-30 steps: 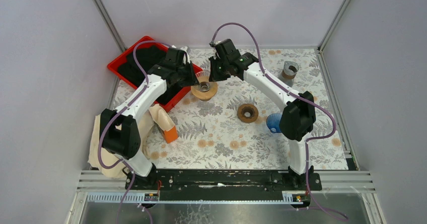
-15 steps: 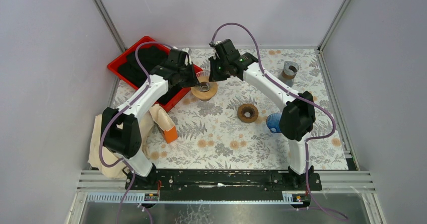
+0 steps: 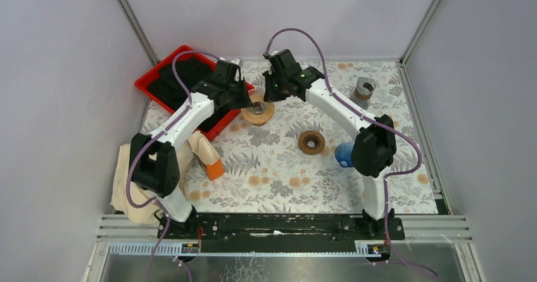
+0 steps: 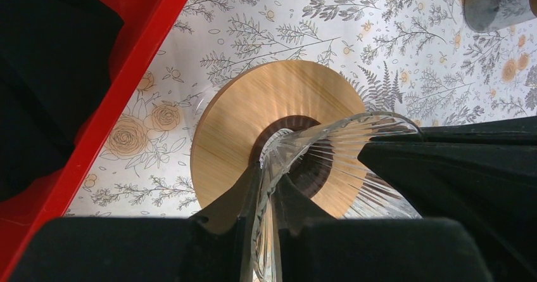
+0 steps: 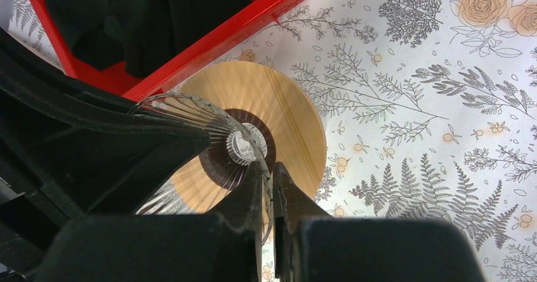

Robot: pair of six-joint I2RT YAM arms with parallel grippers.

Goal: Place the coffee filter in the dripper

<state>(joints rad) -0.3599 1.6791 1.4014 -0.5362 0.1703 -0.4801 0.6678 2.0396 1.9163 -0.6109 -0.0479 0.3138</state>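
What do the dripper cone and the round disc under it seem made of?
Dripper cone: likely clear glass, glossy; the disc shows through its ribbed wall, though clear plastic is possible. Disc: pale wood, satin finish, fine grain lines.

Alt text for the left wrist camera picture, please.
The left gripper pinches the rim of a clear ribbed glass dripper seated in a round wooden disc. A red tray is at left; the tablecloth is floral.

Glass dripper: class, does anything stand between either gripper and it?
Nothing visible does. The left gripper and the right gripper each pinch the wall of the glass dripper, whose narrow end sits in the wooden disc.
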